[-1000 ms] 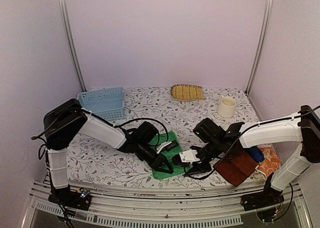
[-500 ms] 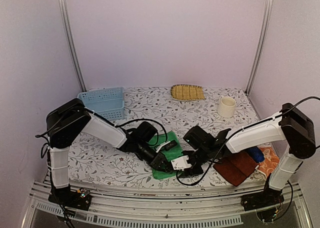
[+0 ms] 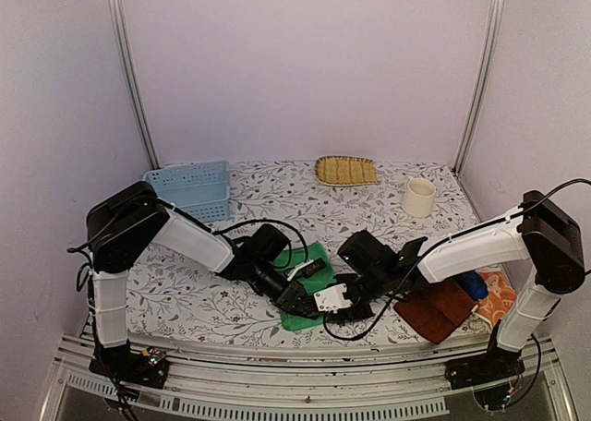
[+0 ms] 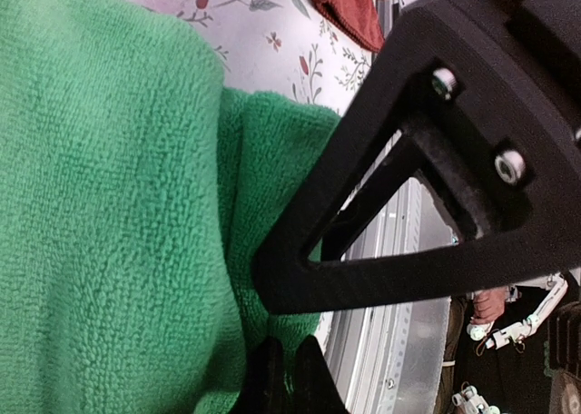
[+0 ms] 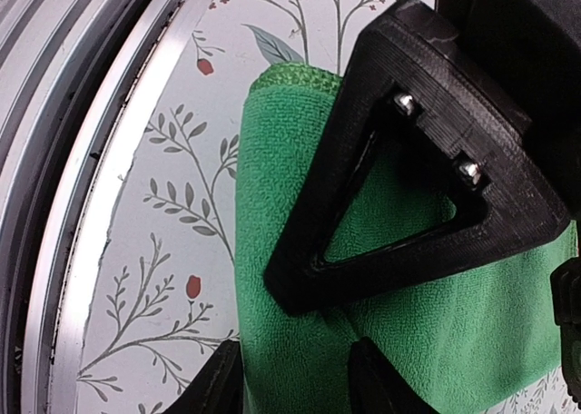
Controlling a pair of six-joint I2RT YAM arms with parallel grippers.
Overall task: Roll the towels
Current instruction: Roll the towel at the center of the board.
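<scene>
A lab test cell: plain walls (image 3: 305, 70), aluminium rails (image 3: 129, 79), table-bolted arms.

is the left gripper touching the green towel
Touching. In the left wrist view the left gripper has its fingertips pinched shut on the edge fold of the green towel, with cloth pressed right up against them.

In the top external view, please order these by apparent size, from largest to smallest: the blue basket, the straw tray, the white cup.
1. blue basket
2. straw tray
3. white cup

All three sit toward the back of the table, so nearness matters little.
</scene>
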